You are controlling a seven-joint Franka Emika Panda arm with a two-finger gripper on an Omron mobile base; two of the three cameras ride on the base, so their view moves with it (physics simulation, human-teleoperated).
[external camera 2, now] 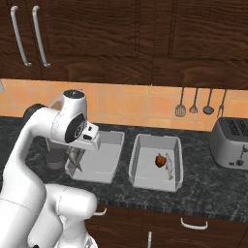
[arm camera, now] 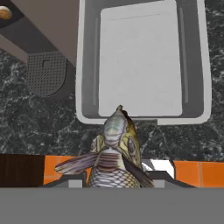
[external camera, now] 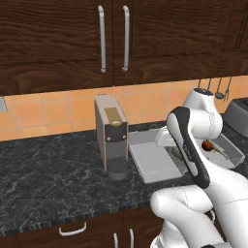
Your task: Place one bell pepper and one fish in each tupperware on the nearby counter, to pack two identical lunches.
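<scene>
1. Gripper (arm camera: pixel 114 183): its fingers are clamped on a fish, held above the counter with the camera looking down past the catch.
2. Fish (arm camera: pixel 114 151), held: silvery-green body with grey fins, head pointing away from the hand toward the near rim of the tray below. In the right base view it hangs as a thin grey shape (external camera 2: pixel 73 157) under the wrist.
3. Left tupperware (arm camera: pixel 87 65): light-grey rectangular tray, directly beyond and below the fish's head; nothing lies on its floor. In the right base view (external camera 2: pixel 109 162) its near-left corner sits under the hand.
4. Right tupperware (external camera 2: pixel 140 160): an identical tray, just beside the first, on the side away from the coffee machine. It holds a red bell pepper (external camera 2: pixel 160 160) and a second fish (external camera 2: pixel 169 168) lying side by side, touching or nearly so.
5. Counter (external camera: pixel 53 174): black-grey marbled stone, carrying both trays.
6. Coffee machine (external camera: pixel 112 135): tan and dark grey, upright, standing next to the left tray; its round perforated drip tray (arm camera: pixel 46 72) shows beside that tray from the hand.
7. Toaster (external camera 2: pixel 232 143): silver, well apart from the hand, beyond the right tray.
</scene>
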